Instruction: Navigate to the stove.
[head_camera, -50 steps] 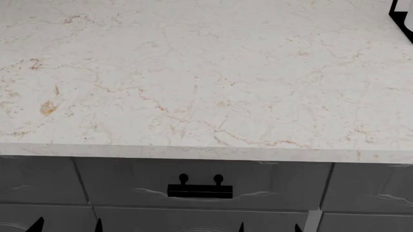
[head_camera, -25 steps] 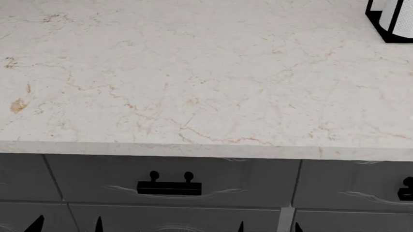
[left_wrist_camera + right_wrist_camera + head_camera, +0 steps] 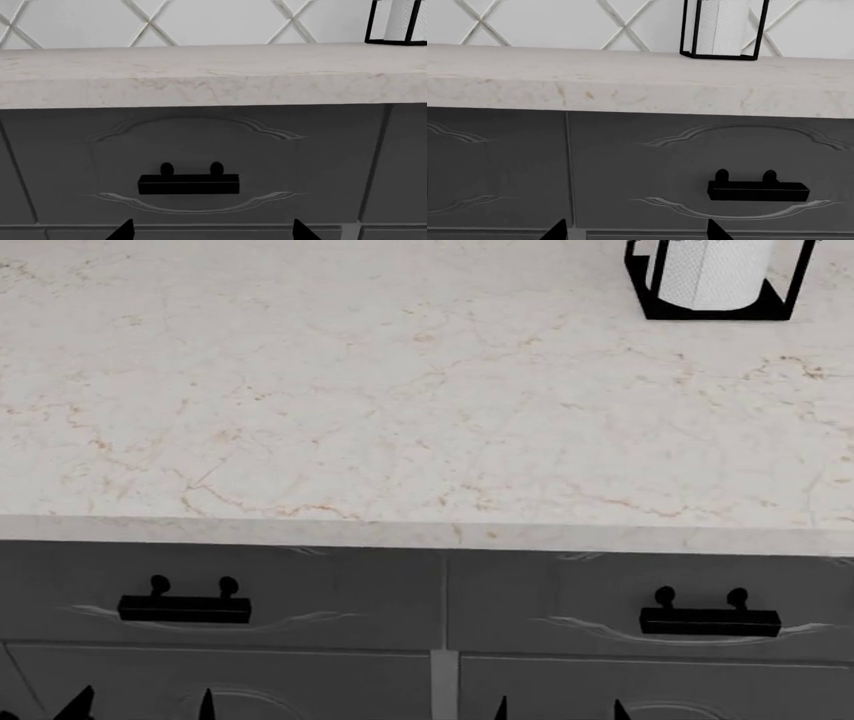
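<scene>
The stove is out of view in every frame. My left gripper (image 3: pixel 142 710) shows only as two black fingertips at the head view's bottom edge, spread wide with nothing between them. It faces a grey drawer front in the left wrist view (image 3: pixel 213 232). My right gripper (image 3: pixel 559 712) is also open and empty, and faces the drawer fronts in the right wrist view (image 3: pixel 637 232). Both hang low in front of the cabinet, below the marble countertop (image 3: pixel 400 390).
A black wire-frame holder with a white paper roll (image 3: pixel 721 280) stands on the counter at the far right, also in the right wrist view (image 3: pixel 724 30). Grey drawers with black handles (image 3: pixel 184 608) (image 3: pixel 709 621) lie below. A diamond-tiled wall (image 3: pixel 200 20) backs the counter.
The head view has shifted right along the counter: the drawer handle slid left, a second handle appeared at the right, and the paper roll holder came further into view.
</scene>
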Robot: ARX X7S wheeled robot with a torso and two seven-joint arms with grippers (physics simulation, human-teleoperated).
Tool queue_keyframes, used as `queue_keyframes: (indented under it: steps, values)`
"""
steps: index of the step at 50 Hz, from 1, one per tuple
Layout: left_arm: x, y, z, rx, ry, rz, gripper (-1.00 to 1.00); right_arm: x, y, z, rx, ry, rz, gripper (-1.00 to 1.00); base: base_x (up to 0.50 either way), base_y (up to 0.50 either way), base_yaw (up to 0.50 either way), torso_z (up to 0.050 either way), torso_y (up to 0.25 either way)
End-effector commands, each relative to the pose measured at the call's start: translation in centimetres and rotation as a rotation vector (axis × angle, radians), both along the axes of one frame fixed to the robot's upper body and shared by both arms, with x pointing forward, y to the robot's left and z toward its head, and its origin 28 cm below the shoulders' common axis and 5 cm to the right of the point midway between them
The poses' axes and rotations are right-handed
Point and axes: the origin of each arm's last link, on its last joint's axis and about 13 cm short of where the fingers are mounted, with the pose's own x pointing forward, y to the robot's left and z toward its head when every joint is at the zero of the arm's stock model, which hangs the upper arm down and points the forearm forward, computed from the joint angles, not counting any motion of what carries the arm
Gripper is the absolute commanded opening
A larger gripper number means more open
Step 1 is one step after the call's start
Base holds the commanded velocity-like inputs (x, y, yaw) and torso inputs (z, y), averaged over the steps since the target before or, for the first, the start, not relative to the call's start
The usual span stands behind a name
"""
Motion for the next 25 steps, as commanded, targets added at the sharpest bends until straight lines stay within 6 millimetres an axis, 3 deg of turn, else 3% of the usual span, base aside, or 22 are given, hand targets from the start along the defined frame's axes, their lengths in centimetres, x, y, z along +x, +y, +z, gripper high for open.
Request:
queue_keyframes:
  steps: [1,25]
  values:
    - [-0.01,0.11,0.06,0.000,0.006,0.005,1.00,-0.06,0.12,0.04,-0.008,-0.001,-0.001,1.00,0.00,-0.50,0.00,0.000,0.000]
    - [-0.08,0.21,0.06,-0.003,0.008,-0.002,1.00,-0.12,0.22,0.03,-0.023,-0.006,0.004,1.00,0.00,-0.50,0.00,0.000,0.000]
